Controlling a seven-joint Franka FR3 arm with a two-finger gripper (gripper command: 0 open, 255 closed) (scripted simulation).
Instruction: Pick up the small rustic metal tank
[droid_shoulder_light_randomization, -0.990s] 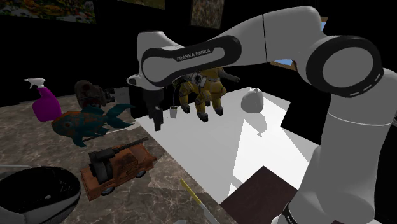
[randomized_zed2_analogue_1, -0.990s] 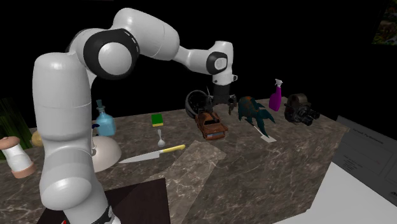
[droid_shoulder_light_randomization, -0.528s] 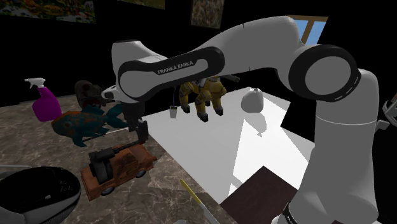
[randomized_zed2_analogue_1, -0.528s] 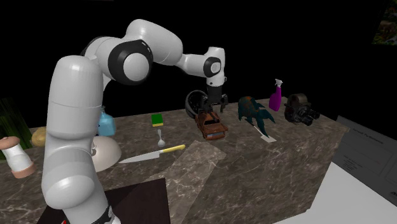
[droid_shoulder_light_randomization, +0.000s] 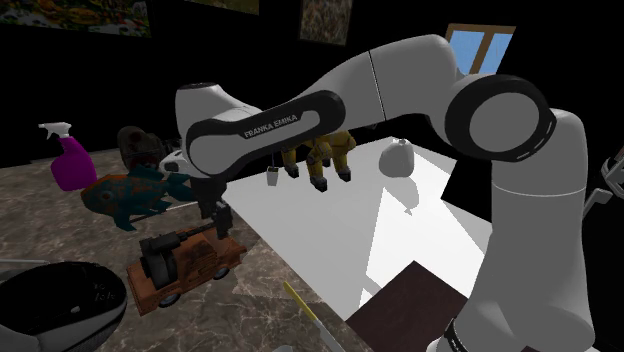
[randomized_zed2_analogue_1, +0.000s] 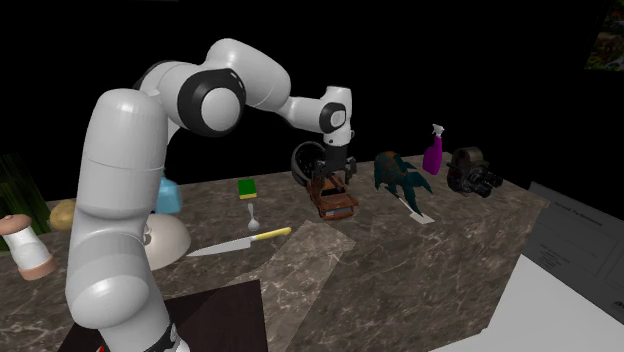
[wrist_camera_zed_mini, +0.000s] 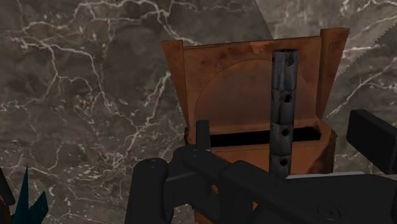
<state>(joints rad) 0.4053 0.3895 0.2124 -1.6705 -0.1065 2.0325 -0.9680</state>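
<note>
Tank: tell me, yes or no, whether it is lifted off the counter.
No: in the shoulder view the rusty orange tank rests on the marble counter, the gripper right over it.

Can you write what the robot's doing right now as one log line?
phase: pre-grasp | tool: open, poised over rusty orange toy tank | tank: on marble counter, not held

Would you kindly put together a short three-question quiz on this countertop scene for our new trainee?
1. True or false: the purple spray bottle lies on its side.
2. The tank beneath the gripper has a body that is: A green, B rusty orange-brown, C white.
3. Fill in: the knife has a ___ handle.
Key: 1 false; 2 B; 3 yellow.
</note>
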